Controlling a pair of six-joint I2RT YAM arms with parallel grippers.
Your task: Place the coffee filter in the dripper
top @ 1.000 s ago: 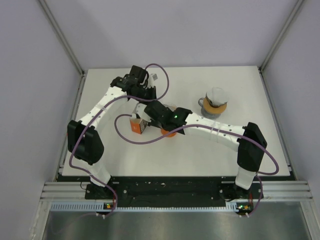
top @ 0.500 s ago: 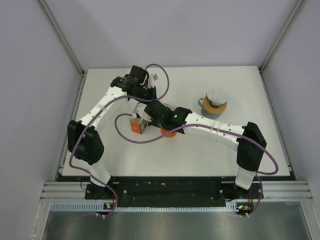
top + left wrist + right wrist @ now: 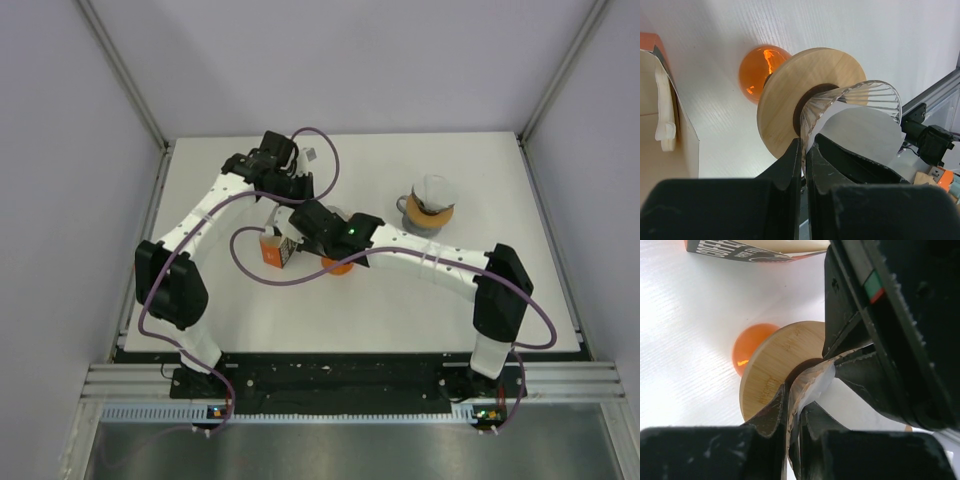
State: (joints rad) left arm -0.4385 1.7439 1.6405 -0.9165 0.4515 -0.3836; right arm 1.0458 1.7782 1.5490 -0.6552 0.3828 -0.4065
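The dripper (image 3: 855, 95) is a ribbed glass cone with a round wooden collar (image 3: 790, 90), standing over an orange glass base (image 3: 757, 70). A white coffee filter (image 3: 860, 130) lies inside the cone. My left gripper (image 3: 804, 150) is shut on the cone's rim, with the filter's edge between its jaws. My right gripper (image 3: 792, 400) is shut on another part of the same rim (image 3: 812, 375), also pinching the filter (image 3: 850, 407). In the top view my right arm hides most of the dripper, and only the orange base (image 3: 338, 266) shows.
An open orange box of filters (image 3: 272, 250) stands just left of the dripper, close to both wrists. A second dripper on a grey mug (image 3: 428, 208) stands at the right. A purple cable (image 3: 250, 270) loops over the table near the box.
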